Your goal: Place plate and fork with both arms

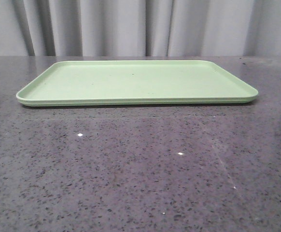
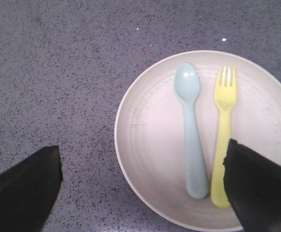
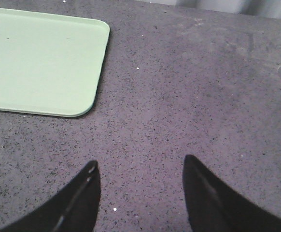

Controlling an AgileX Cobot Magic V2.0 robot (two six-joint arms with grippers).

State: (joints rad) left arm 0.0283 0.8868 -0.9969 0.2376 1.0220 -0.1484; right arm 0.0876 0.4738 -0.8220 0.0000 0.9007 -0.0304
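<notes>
Only my left wrist view shows the plate (image 2: 205,140) on the table (image 2: 58,72), the fork (image 2: 222,140) lying in it beside a blue spoon (image 2: 191,130). The left gripper (image 2: 143,186) is spread wide, one finger overlapping the fork handle. My front view shows only the green tray (image 1: 135,82). The right gripper (image 3: 140,193) hangs partly open over bare table near the tray corner.

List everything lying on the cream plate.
On the plate lie a pale blue spoon and the yellow fork, side by side, heads pointing the same way. One finger of the left gripper covers part of the fork's handle and the plate's rim there.
</notes>
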